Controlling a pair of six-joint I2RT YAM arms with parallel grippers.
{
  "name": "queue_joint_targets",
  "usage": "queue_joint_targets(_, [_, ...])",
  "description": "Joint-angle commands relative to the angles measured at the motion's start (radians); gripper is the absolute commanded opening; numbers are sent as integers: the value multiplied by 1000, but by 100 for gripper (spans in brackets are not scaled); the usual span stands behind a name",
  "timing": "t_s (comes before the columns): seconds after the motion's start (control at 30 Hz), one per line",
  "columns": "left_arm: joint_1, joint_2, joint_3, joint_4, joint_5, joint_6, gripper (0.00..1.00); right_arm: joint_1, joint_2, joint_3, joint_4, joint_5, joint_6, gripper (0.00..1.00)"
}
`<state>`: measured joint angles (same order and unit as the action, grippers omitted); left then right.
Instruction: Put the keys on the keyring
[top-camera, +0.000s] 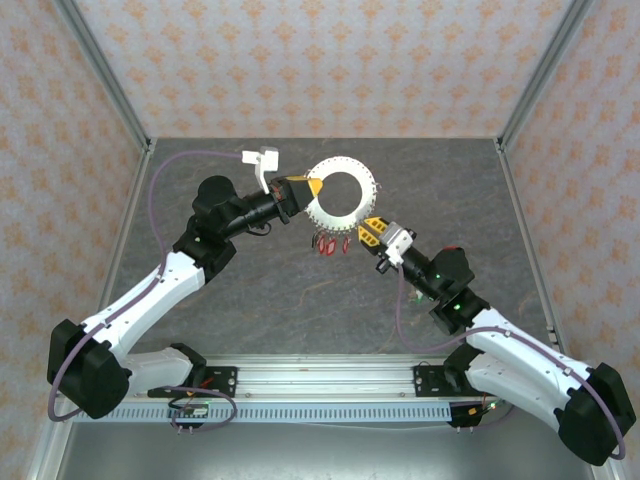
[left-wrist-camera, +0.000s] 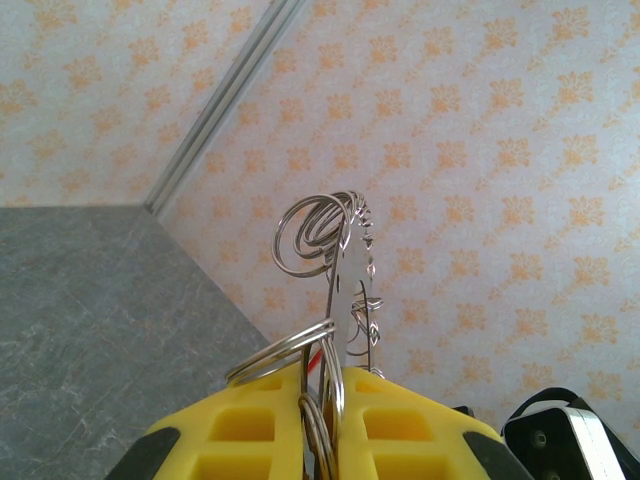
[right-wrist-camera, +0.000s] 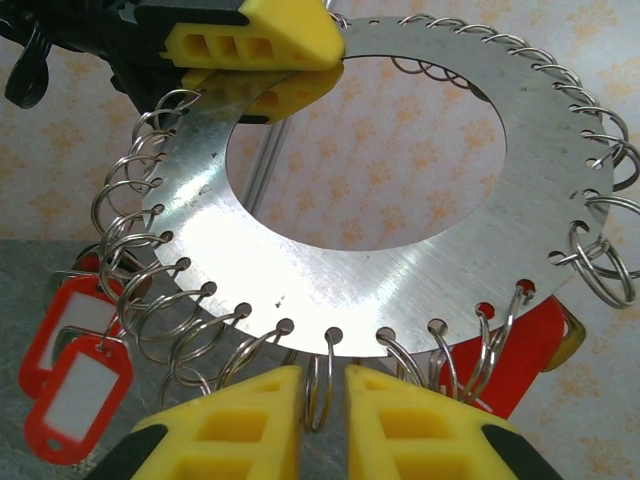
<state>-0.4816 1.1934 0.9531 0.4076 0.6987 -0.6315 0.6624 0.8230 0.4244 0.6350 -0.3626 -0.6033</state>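
I have the left gripper clenched on the ring, its yellow fingers biting the left side of the rim, one on each face. The ring hangs in the air above the table, around mid-workspace. From the left wrist I see it edge-on, standing up out of the jaws against the wall. Wire loops run through holes all round its rim. Red keys dangle from loops on the lower rim, at the left of my right wrist view (another red one sits behind the ring on the right). My right gripper is up against the lower right of the rim. Its fingers are drawn close with one loop hanging between them, and I cannot tell whether they pinch that loop or merely bracket it.
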Motion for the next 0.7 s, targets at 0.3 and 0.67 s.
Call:
queue_joint_targets(0.3, [6,-29,35,59,2,-25,0,6,2,-21,38,5,7,16])
queue_joint_targets(0.67, [6,-27,34,58,1,-25,0,6,11,-21,72,20,23,14])
